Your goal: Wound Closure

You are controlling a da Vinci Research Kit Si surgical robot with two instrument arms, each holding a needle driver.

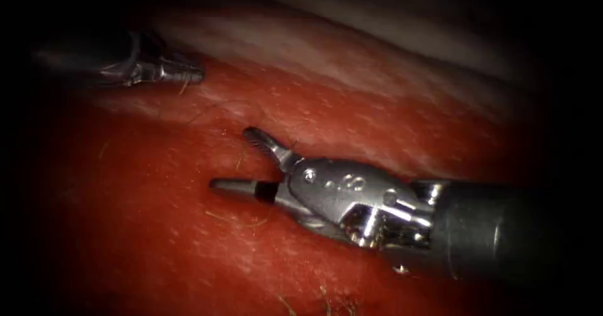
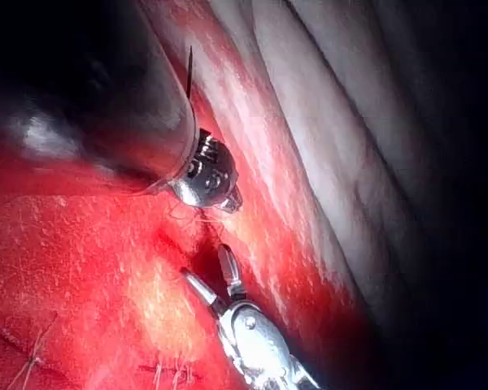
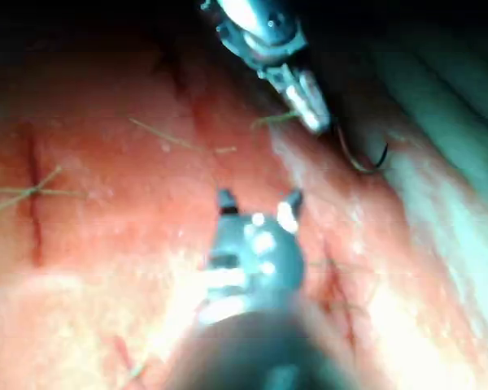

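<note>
My right tool [image 1: 232, 161] comes in low over the red tissue [image 1: 125, 240] with its jaws wide open and nothing between them; it also appears in the right wrist view [image 3: 256, 201] and the left wrist view [image 2: 209, 272]. My left tool [image 1: 191, 75] sits at the upper left with its jaws shut, and a pale strand of thread [image 1: 183, 87] hangs from them. A dark curved needle [image 3: 366, 162] juts from the left tool's tips [image 3: 309, 110]. I cannot tell whether the needle is in the tissue. The left tool grips it.
Cut ends of thread [image 1: 233, 218] lie on the tissue below the right tool, and a stitched dark line [image 3: 34, 193] crosses the tissue. Pale, fatty tissue [image 1: 326, 46] rises behind both tools.
</note>
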